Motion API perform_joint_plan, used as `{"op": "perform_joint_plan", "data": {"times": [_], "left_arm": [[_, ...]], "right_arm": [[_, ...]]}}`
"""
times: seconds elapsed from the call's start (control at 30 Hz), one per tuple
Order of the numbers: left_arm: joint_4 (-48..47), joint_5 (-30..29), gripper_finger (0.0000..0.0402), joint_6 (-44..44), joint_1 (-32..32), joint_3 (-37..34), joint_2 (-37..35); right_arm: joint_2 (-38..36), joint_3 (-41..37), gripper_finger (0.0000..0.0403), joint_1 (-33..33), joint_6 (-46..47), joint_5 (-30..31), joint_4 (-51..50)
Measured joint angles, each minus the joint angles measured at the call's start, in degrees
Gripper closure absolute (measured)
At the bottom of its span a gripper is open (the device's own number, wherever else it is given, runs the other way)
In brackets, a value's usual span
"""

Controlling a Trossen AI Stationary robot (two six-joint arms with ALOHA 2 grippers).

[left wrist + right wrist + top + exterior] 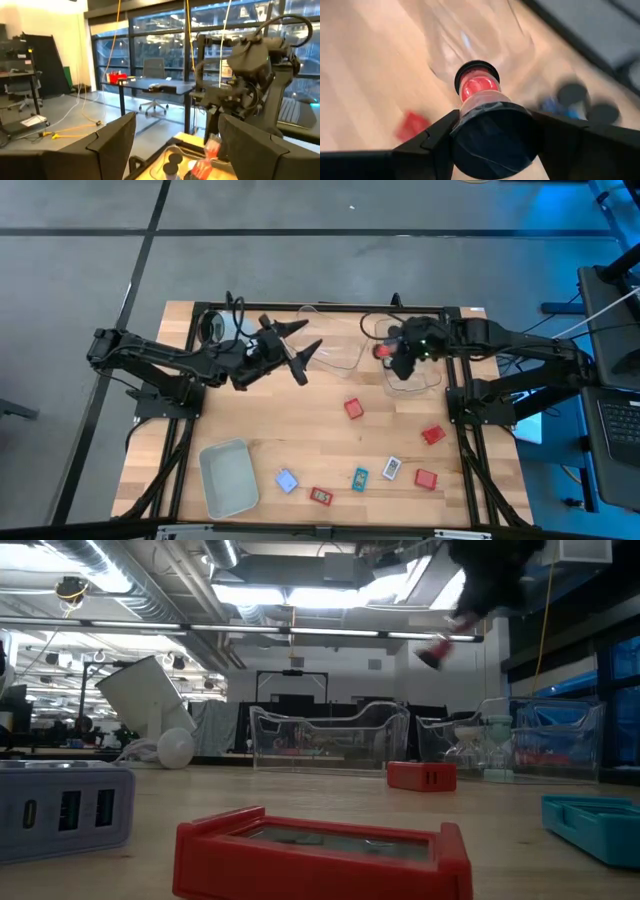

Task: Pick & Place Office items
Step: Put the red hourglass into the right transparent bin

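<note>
Carrying a red-filled cylinder (477, 87) with a black rim, our right gripper (400, 358) is clenched on it above the clear bin (418, 375) at the table's (300, 430) far right, and in the low view the piece hangs high over that bin. We judge this to be the transport step, with the drop yet to come. The wrist view looks down past the cylinder to clear bin walls and the wood, and blurred black and blue pieces (572, 95) lie off to one side, apparently already stowed. Our left gripper (303, 352) hovers with its fingers spread wide and nothing between them, near the other clear bin (335, 352) at the far middle; it looks to have nothing in hand. Loose items still wait on the near half of the table: a red block (353, 408), another red one (432, 435), a third (425, 478), a red card (320, 495), a teal card (359, 477), a white card (392, 468) and a pale blue block (287, 481). A grey tray (228, 477) sits at the near left. For the next move we think the right arm needs to settle squarely over its bin, come low enough that the cylinder does not bounce out, then let go. The left arm would need to swing toward the near items and pick one with room around it.
</note>
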Motion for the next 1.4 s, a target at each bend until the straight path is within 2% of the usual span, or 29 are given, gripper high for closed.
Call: {"op": "perform_joint_plan", "data": {"times": [0.17, 0.3, 0.63, 0.83, 1.07, 1.4], "left_arm": [[-2.9, 0.0, 0.0121, -0.3, 0.0, 0.0, 0.0], [-4.7, 0.0, 0.0121, -0.4, 0.0, 0.0, 0.0], [-12.8, 0.0, 0.0121, -4.8, 0.0, -0.1, 0.0], [-14.3, 0.0, 0.0121, -4.9, 0.0, -0.1, 0.0], [-16.4, 0.1, 0.0121, -5.3, 0.0, -0.1, 0.0], [-16.4, 0.0, 0.0121, -5.7, 0.0, -0.1, 0.1]], "right_arm": [[1.0, 0.0, 0.0192, -2.5, 6.4, -0.4, -14.1], [3.2, 0.0, 0.0192, -4.3, 9.8, -0.4, -20.1], [13.8, 0.0, 0.0192, -5.6, 8.0, -0.4, -19.8], [19.2, 0.0, 0.0191, -5.6, 6.3, -0.4, -20.0], [20.3, -1.0, 0.0191, -5.6, 3.7, -2.1, -18.4], [20.0, -8.3, 0.0191, -5.6, 1.8, -6.4, -11.4]]}}
